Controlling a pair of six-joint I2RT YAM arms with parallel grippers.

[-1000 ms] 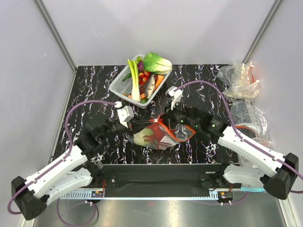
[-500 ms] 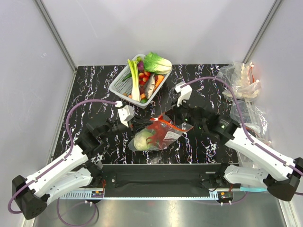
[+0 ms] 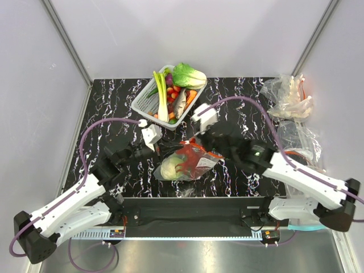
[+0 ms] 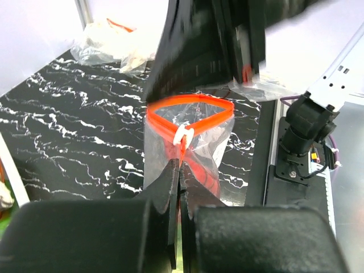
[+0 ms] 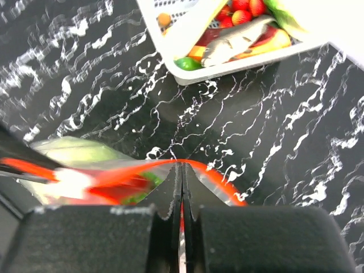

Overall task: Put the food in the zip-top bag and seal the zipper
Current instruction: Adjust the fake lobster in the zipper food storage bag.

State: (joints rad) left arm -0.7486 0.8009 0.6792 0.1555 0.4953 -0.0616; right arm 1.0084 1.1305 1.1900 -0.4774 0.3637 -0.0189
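The zip-top bag (image 3: 200, 165) lies at the table's middle front, with the pale green cabbage (image 3: 170, 169) and the red lobster (image 3: 188, 160) inside it. Its red-orange zipper (image 4: 190, 112) stands apart as an open loop, a white slider (image 4: 183, 135) on the near end. My left gripper (image 4: 181, 166) is shut on the bag's mouth edge just below that slider. My right gripper (image 5: 182, 166) is shut on the zipper strip (image 5: 219, 177) at the far side of the loop. In the top view, the left gripper (image 3: 161, 152) and the right gripper (image 3: 200, 143) sit close together over the bag.
A white basket (image 3: 149, 103) of toy foods stands behind the bag, with a leek (image 3: 162, 94) and bok choy (image 3: 189, 75) in it. Crumpled clear plastic (image 3: 287, 96) is heaped at the back right, more plastic (image 3: 298, 136) below it. Frame posts and walls close in the table.
My right gripper has moved slightly right and back, away from the left gripper, and the bag's right end has bunched in. The left arm has stayed put.
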